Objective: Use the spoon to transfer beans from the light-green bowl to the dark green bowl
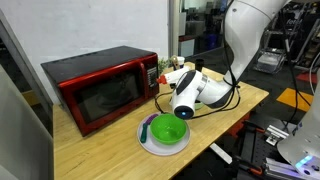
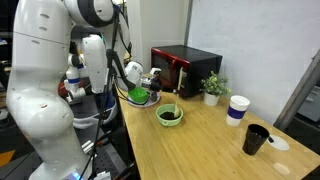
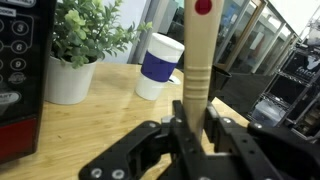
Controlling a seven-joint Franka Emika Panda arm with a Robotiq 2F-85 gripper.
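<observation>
The black gripper (image 3: pixel 196 128) clamps a pale wooden spoon (image 3: pixel 200 60) by its round handle. The round dark green bowl (image 1: pixel 168 131) sits on a white plate (image 1: pixel 160 150).

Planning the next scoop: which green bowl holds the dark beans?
The small pale-rimmed bowl, dark inside, standing straight on the table. The large green bowl shows green inside and sits on a white plate by the microwave.

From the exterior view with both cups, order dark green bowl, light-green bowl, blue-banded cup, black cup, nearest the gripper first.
1. Light-green bowl, mid-table.
2. Dark green bowl, on the white plate.
3. Blue-banded cup, farther along.
4. Black cup, far end.
</observation>
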